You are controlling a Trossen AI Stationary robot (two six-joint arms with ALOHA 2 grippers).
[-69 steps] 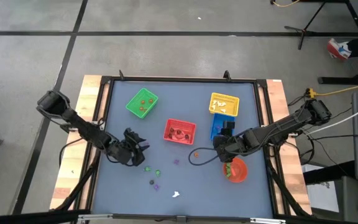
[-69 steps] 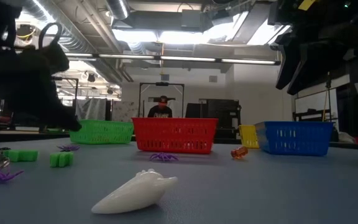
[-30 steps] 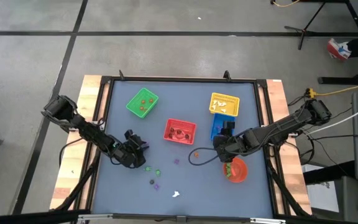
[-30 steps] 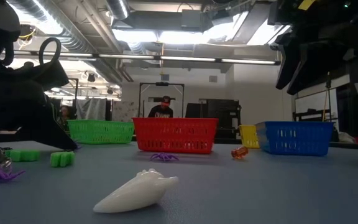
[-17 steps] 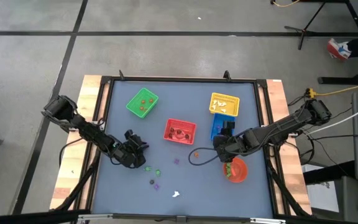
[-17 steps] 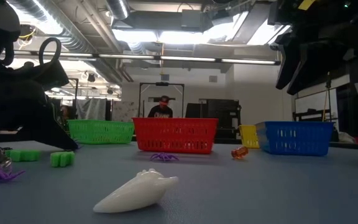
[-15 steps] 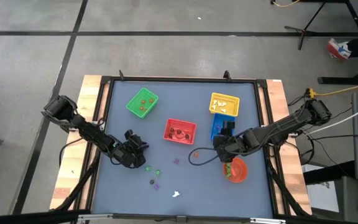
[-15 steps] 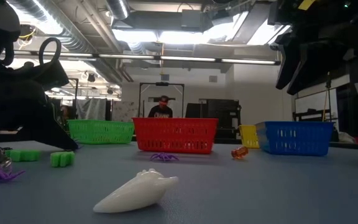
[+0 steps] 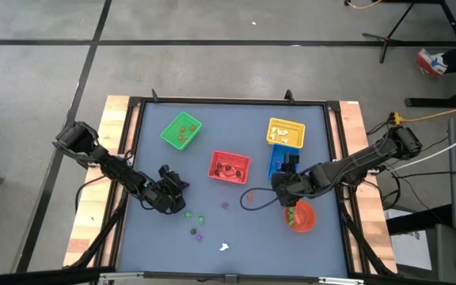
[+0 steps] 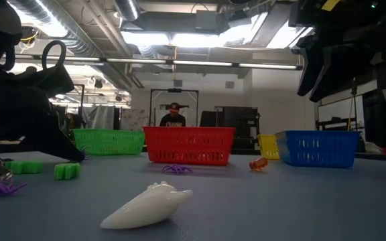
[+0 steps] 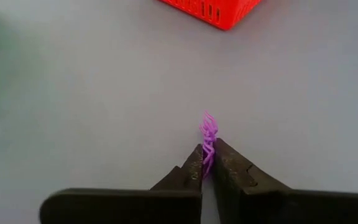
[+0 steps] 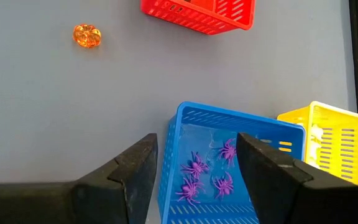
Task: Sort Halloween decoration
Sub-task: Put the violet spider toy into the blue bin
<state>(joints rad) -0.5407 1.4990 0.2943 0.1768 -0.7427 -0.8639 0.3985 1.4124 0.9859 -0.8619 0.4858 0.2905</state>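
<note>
Four small baskets stood on the grey-blue table top (image 9: 236, 237): a green basket (image 9: 180, 131), a red basket (image 9: 229, 166), a yellow basket (image 9: 285, 133) and a blue basket (image 12: 229, 162), and a round red bowl (image 9: 299, 217) stood near the right edge. The table had a dark frame and wooden side boards, and it stood on a grey concrete floor. The left gripper (image 11: 207, 163) was low over the left part of the surface, with its fingers pressed together on a purple spider (image 11: 208, 134). The right gripper (image 12: 194, 168) hung over the blue basket with its fingers wide apart and held nothing; several purple spiders (image 12: 194, 168) lay inside that basket. Loose trinkets lay on the surface: green blocks (image 10: 66, 171), two more purple spiders (image 10: 175, 169), an orange pumpkin (image 12: 86, 35) and a white ghost (image 10: 146, 204). Behind the table, in a room with ceiling lights and pipes, a person (image 10: 173, 117) stood far back.
</note>
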